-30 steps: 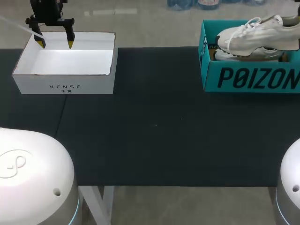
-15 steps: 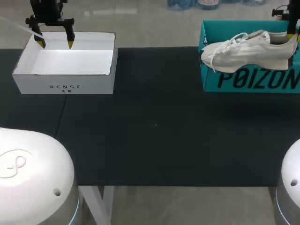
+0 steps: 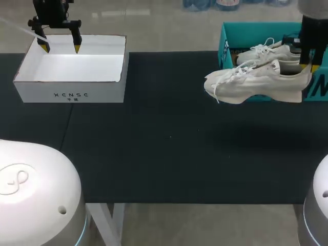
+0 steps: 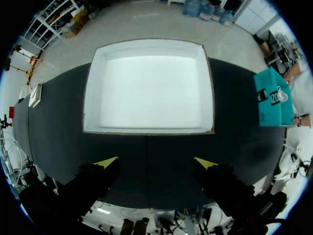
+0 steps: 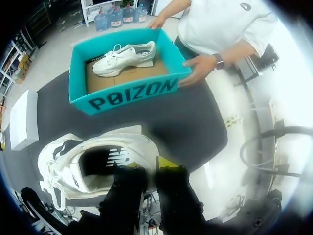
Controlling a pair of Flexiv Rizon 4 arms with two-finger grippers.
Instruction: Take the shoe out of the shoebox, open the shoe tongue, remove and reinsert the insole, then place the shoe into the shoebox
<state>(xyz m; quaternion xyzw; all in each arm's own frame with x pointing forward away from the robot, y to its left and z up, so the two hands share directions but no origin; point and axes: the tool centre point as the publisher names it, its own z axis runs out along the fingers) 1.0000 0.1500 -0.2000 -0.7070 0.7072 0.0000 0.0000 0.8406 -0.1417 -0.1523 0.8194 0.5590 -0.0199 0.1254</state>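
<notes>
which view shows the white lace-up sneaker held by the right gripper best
Head view: the whole white lace-up sneaker in side profile, heel pinched by the right gripper. Right wrist view shows only its heel opening and laces; left wrist view shows nothing clear of it.

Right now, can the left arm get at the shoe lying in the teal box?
Probably not. The left gripper hangs over the white box, across the table from the teal box and its shoe, and the lifted shoe in the right gripper hangs between.

White shoe (image 5: pixel 98 161) by its heel in the pincer (image 5: pixel 148 169), teal shoebox (image 5: pixel 129 90) ahead (a person's hand (image 5: pixel 195 68) against its side)
</notes>
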